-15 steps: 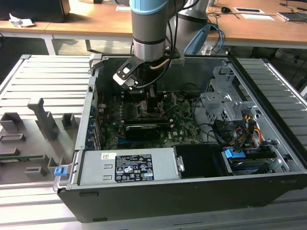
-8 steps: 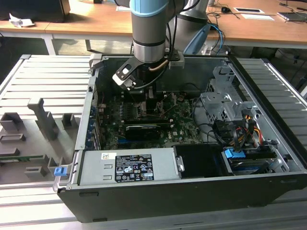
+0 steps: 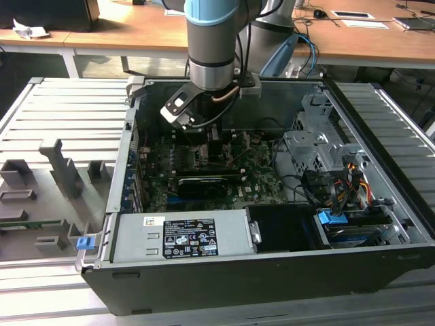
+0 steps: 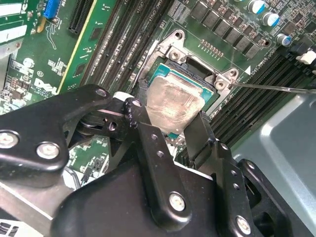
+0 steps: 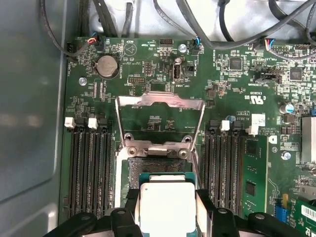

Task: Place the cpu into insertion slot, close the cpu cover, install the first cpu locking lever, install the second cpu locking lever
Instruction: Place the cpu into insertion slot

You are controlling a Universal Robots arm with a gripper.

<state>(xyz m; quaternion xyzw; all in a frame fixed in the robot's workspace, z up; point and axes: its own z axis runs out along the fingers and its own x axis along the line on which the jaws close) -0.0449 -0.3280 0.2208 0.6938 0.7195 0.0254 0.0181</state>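
The gripper (image 5: 167, 213) is closed on the cpu (image 5: 166, 205). Its two black fingers (image 5: 131, 203) press on opposite edges of the chip, and the silvery top shows between them. In the second wrist view the gripper (image 4: 170, 127) holds the cpu (image 4: 175, 104) slightly tilted, right at the insertion slot (image 4: 196, 68); I cannot tell whether it is fully seated. In the first wrist view the dark pin field of the insertion slot (image 5: 157, 169) lies partly bare just beyond the chip. The cpu cover (image 5: 160, 101) is swung open and lies back over the green motherboard (image 5: 237, 98).

In the upper middle of the exterior view the arm (image 3: 212, 47) reaches down into the open computer case (image 3: 272, 278). A white printed label (image 3: 189, 238) sits on the grey power supply (image 3: 136, 238) at the lower left of that view. The motherboard carries small white lettering and marks beside a round coin battery (image 5: 106, 65).
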